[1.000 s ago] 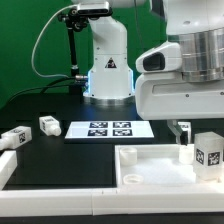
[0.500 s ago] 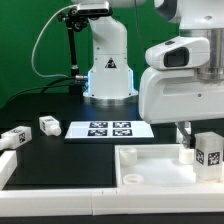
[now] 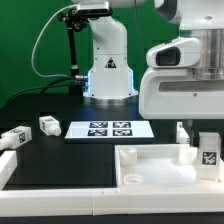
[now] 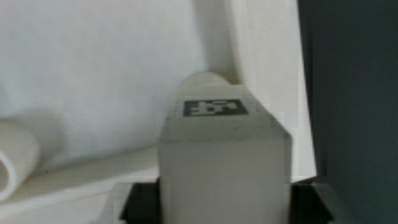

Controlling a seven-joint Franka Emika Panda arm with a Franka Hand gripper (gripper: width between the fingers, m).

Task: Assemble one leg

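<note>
White stubby leg (image 4: 222, 150) — one black-and-white tag (image 4: 217, 108) showing — seemingly clamped in the gripper (image 4: 222, 205).

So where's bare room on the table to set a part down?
Bare black tabletop lies in front of the marker board, left of the tray in the exterior view. The tray's middle floor is bare too. Crowded: that view's right, where the gripper holds the leg, and its left edge with loose legs.

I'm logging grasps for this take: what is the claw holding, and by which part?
The claw holds the leg by the end nearest the wrist, with its fingers pressed on two opposite sides. The rest of the leg reaches down into the tray's corner.
</note>
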